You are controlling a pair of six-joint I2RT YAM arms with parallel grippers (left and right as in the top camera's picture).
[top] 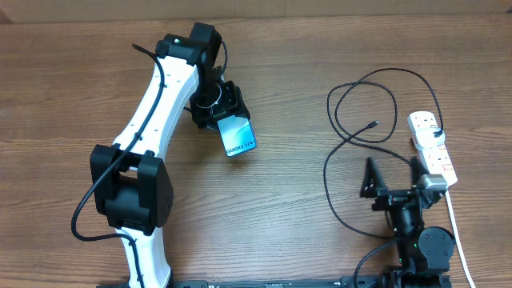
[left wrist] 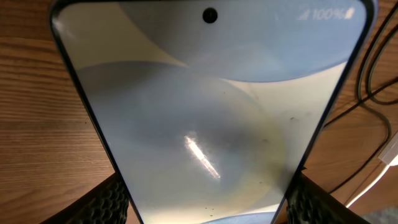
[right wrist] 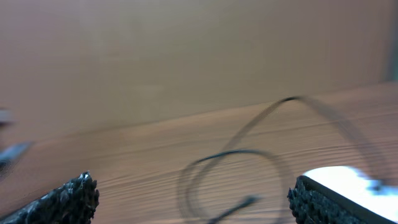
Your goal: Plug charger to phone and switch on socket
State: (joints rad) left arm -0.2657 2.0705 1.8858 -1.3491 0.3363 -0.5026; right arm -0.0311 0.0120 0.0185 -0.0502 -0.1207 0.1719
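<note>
My left fingers (left wrist: 112, 202) hold the phone (top: 238, 136) by its sides; my right fingers (right wrist: 68, 199) are wide open, empty. The smooth phone might slip and drop.

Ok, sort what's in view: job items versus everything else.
For the job: phone, gripped by the left gripper; charger cable; socket; open right gripper.
Not for the job: wooden table; left arm's black cable.
</note>
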